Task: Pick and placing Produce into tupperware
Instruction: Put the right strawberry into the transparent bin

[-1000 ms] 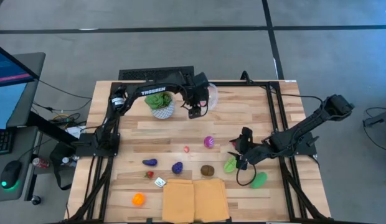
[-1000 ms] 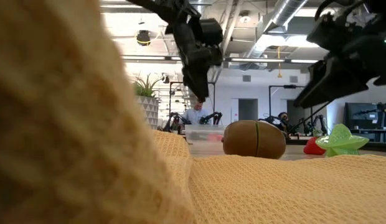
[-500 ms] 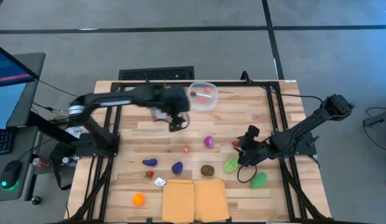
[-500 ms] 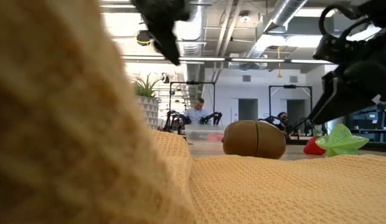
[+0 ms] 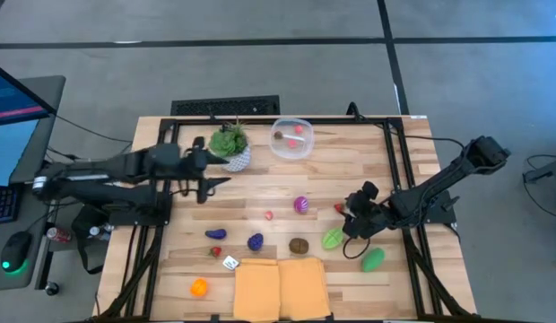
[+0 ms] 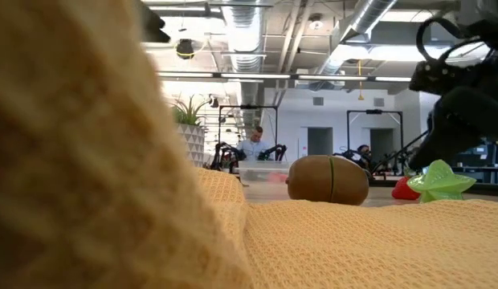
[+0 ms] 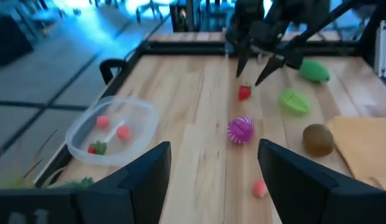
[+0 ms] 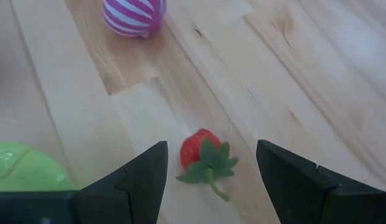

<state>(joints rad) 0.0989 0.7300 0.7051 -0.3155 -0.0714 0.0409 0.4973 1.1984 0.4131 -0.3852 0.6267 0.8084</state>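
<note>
Right wrist view shows the right gripper [image 8: 208, 180], fingers apart and empty, above the red strawberry [image 8: 203, 157] near the worktop's right edge.

Bright, even ceiling light; the near cloth [image 6: 88, 160] is blurred.

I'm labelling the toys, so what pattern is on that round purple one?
The round purple toy has purple and white stripes, clearest in the right wrist view.
</note>
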